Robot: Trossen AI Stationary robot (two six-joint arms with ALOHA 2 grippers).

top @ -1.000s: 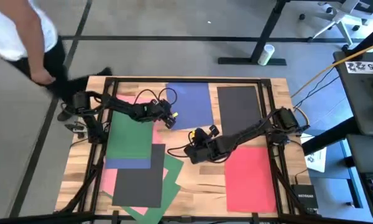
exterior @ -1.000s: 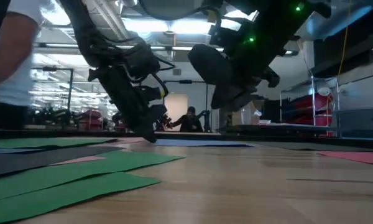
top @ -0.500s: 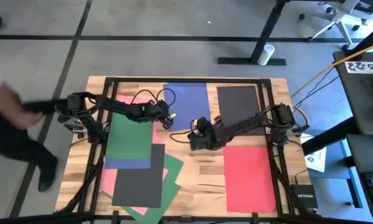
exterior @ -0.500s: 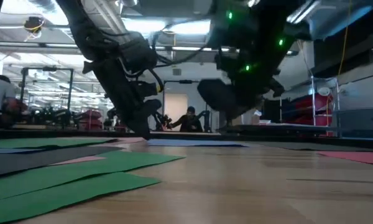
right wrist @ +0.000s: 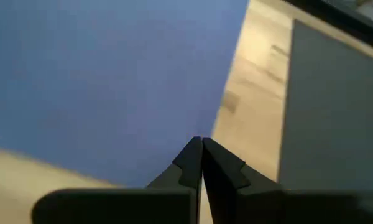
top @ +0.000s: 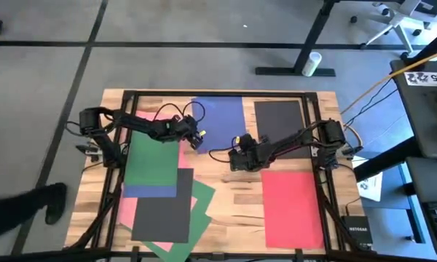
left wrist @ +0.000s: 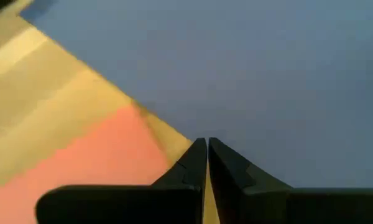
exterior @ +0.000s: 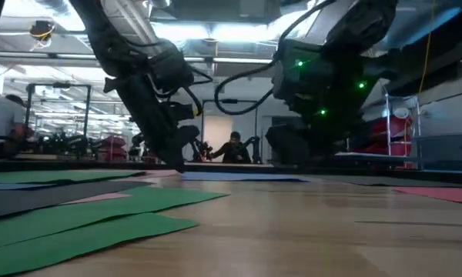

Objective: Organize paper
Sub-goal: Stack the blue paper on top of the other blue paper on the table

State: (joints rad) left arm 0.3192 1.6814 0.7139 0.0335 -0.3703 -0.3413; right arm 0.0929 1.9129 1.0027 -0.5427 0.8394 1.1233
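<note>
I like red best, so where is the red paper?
In the high view, the red paper lies flat near the table's front right, just past the right gripper and below the black sheet.

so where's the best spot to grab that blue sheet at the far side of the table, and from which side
Probably at a near corner of the blue sheet. It lies flat on the table, so only an edge can be pinched. The corner by the right claw borders bare wood. The one by the left claw meets a pink sheet. Come in low from the near side.
</note>
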